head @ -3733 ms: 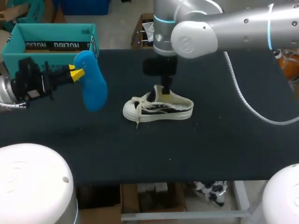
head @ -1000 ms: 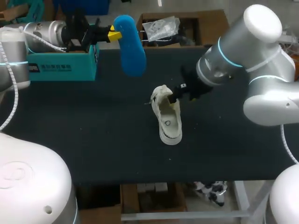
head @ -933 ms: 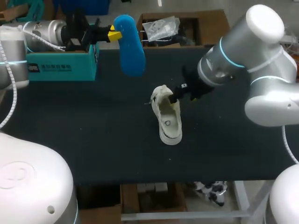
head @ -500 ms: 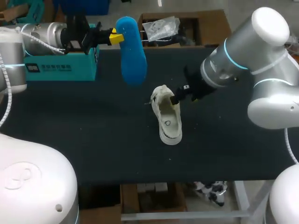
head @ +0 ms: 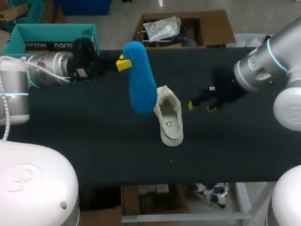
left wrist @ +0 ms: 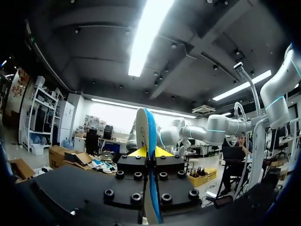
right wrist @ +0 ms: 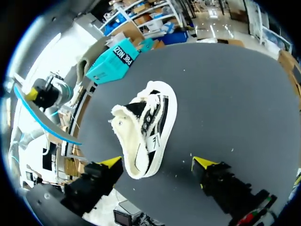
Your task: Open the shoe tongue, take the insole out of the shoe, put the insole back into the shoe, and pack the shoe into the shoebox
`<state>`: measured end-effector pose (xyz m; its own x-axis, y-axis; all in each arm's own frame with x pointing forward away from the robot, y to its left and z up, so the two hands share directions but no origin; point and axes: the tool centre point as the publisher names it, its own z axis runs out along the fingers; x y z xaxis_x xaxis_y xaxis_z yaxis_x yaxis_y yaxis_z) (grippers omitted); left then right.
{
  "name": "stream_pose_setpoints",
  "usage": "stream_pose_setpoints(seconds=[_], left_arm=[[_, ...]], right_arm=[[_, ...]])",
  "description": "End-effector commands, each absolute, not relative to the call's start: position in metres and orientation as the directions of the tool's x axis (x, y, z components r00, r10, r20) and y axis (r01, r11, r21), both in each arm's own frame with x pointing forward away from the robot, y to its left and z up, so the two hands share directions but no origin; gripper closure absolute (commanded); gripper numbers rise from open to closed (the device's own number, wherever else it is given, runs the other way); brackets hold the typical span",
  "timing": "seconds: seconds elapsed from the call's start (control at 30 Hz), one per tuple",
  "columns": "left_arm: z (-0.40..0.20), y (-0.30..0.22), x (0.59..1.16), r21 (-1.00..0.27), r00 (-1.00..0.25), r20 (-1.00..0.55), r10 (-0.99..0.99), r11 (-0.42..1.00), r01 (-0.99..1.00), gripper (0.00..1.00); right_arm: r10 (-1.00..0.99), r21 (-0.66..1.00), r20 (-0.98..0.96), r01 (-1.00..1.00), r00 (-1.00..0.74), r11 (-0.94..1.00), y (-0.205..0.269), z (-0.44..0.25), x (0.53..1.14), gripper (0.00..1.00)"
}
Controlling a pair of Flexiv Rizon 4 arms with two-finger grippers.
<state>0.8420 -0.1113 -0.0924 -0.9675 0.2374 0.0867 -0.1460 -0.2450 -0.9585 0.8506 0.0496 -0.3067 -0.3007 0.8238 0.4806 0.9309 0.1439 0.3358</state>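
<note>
Insole (head: pixel 141 77), blue, hangs in the head view from the left gripper (head: pixel 123 63), whose yellow tips pinch its upper end. Its lower end dips just beside the shoe (head: pixel 169 115), on that shoe's left, above the table (head: pixel 94 141). The white shoe rests near the table's middle, its opening facing up and its toe toward the far edge. The right gripper (head: pixel 200 106) sits to the shoe's right, near it but not touching, with its fingers spread and nothing between them. The teal shoebox (head: pixel 56 44) stands at the far left corner, behind the left arm and well apart from the shoe. From the left wrist, the insole (left wrist: pixel 148 136) shows edge-on, rising straight out ahead of the left gripper (left wrist: pixel 149 152), clamped between both yellow tips. From the right wrist, the shoe (right wrist: pixel 146 127) lies ahead of the right gripper (right wrist: pixel 156 163), between the lines of its two wide-apart fingers and nearer one of them. Beyond the shoe stands the shoebox (right wrist: pixel 117 59), and off to one side the insole (right wrist: pixel 47 125) curves down from the left gripper (right wrist: pixel 35 94).
</note>
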Motion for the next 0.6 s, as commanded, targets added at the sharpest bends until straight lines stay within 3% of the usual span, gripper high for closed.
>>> stream_pose_setpoints(seconds=[0.03, 0.47, 0.6], left_arm=[[-0.087, -0.118, 0.829, -0.955, -0.983, 0.178, -0.037, -0.247, -0.163, 1.0], [-0.094, -0.149, 0.818, -0.931, -0.955, 0.293, 0.034, -0.216, -0.293, 1.0], [-0.094, -0.15, 0.818, -0.927, -0.953, 0.303, 0.019, -0.225, -0.3, 1.0]], right_arm=[[0.723, 0.273, 0.633, 0.954, -0.275, 0.124, 0.043, -0.283, 0.834, 0.0], [0.723, 0.273, 0.633, 0.954, -0.275, 0.124, 0.043, -0.283, 0.834, 0.0], [0.69, 0.154, 0.705, 0.985, -0.161, 0.073, 0.044, -0.284, 0.835, 0.0]])
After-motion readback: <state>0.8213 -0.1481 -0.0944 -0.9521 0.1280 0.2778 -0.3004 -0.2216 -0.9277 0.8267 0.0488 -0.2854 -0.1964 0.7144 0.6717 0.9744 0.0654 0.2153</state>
